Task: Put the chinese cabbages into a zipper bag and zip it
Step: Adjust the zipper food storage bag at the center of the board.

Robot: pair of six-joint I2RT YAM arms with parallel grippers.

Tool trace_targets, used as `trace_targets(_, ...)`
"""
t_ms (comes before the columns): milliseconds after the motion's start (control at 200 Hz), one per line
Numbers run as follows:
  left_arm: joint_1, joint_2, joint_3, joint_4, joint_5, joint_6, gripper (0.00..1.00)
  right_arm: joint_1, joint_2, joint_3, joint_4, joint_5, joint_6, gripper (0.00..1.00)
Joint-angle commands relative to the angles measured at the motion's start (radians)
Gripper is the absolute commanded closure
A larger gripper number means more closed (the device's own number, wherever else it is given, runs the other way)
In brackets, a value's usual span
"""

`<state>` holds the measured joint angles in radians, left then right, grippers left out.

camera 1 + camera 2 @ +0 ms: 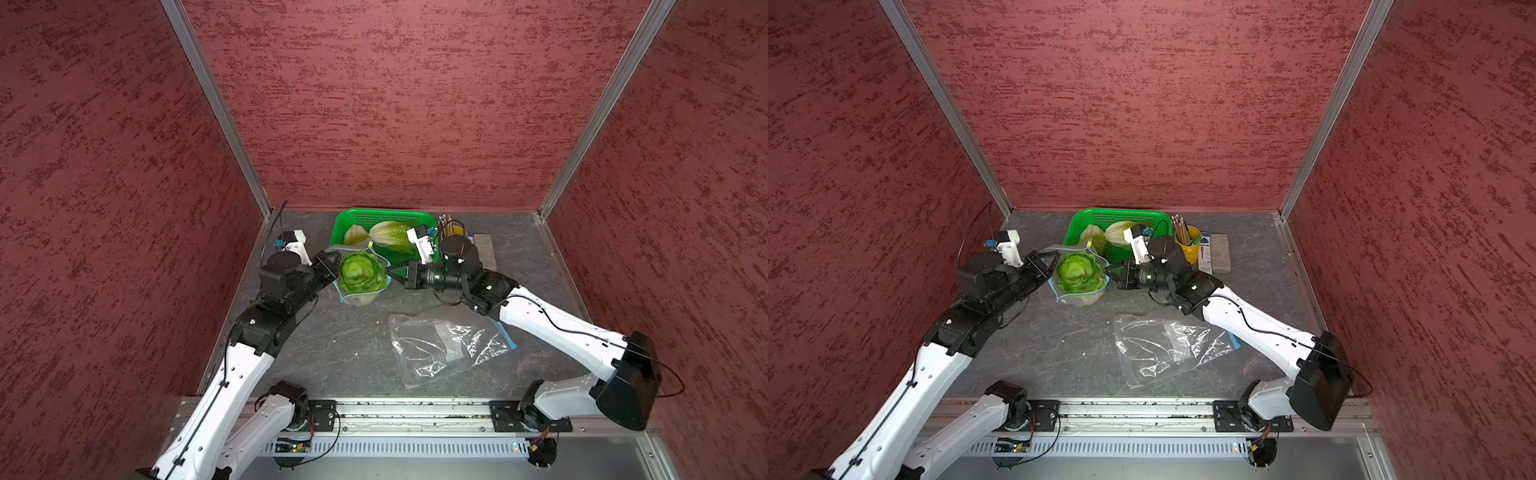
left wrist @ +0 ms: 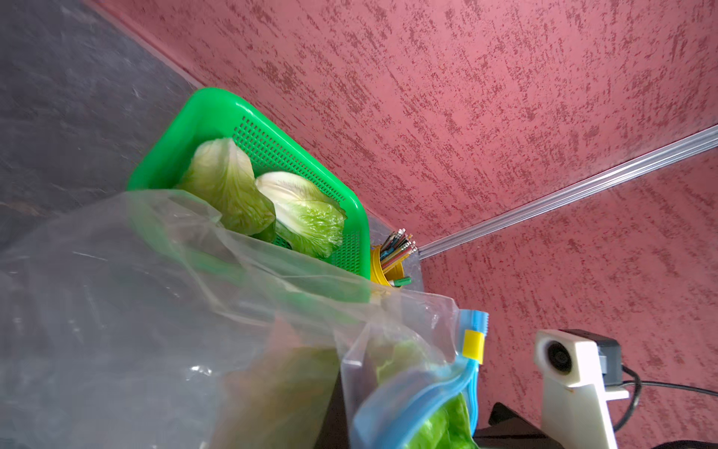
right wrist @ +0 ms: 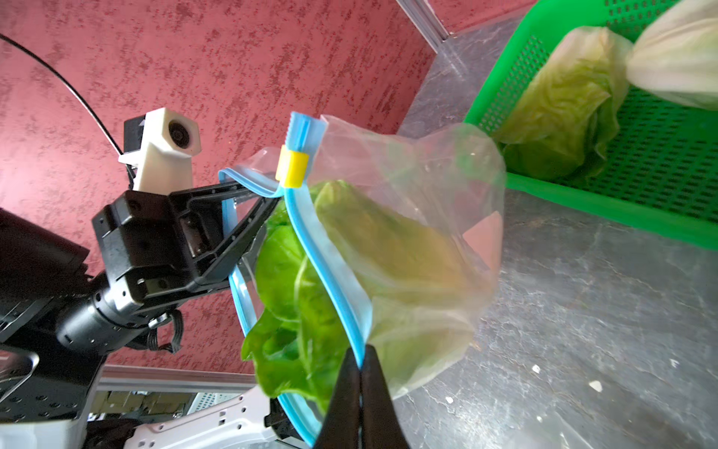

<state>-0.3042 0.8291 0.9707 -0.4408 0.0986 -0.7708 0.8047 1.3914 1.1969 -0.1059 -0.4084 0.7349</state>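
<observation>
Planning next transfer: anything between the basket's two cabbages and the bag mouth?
Yes: the cabbage already in the zipper bag fills the mouth, leaves up at the rim. Left gripper and right gripper are shut on that rim.

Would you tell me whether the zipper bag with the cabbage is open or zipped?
Open: the zipper bag gapes, its blue rims spread apart around the cabbage, and the yellow slider sits at one end.
</observation>
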Motion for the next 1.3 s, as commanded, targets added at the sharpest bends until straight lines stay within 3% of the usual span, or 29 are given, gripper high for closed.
trace_targets(0,0.01,0.022,0.104,-0.131,-0.027,0.137,1.0,0.014,-0.003,0.078,0.023,-0.083,-0.002,0.97)
trace_targets(316,0.002,0.177,0.424,-0.404,-0.083,0.327,1.0,0.023,0.056,0.233,0.131,-0.22,0.094,0.98)
trace_targets(436,0.001,0.214,0.482,-0.452,-0.122,0.357,1.0,0.016,0.057,0.307,-0.013,-0.044,0.018,0.97)
trace_targets(606,-0.063,0.209,0.559,-0.536,-0.236,0.385,1.0,0.003,0.12,0.375,-0.133,0.095,-0.034,0.96)
trace_targets(666,-0.089,0.21,0.585,-0.567,-0.266,0.397,1.0,0.004,0.143,0.381,-0.126,0.067,-0.02,0.96)
trace_targets(786,-0.108,0.233,0.623,-0.627,-0.287,0.416,1.0,0.03,0.183,0.392,-0.045,-0.104,0.014,0.97)
trace_targets(892,-0.121,0.232,0.619,-0.628,-0.287,0.42,1.0,0.041,0.203,0.398,0.01,-0.196,0.041,0.96)
trace_targets(1017,-0.092,0.244,0.552,-0.584,-0.269,0.432,1.0,0.038,0.217,0.403,-0.077,-0.045,-0.011,0.95)
trace_targets(1292,-0.051,0.186,0.379,-0.482,-0.287,0.401,1.0,0.034,0.266,0.357,-0.064,-0.007,-0.027,0.95)
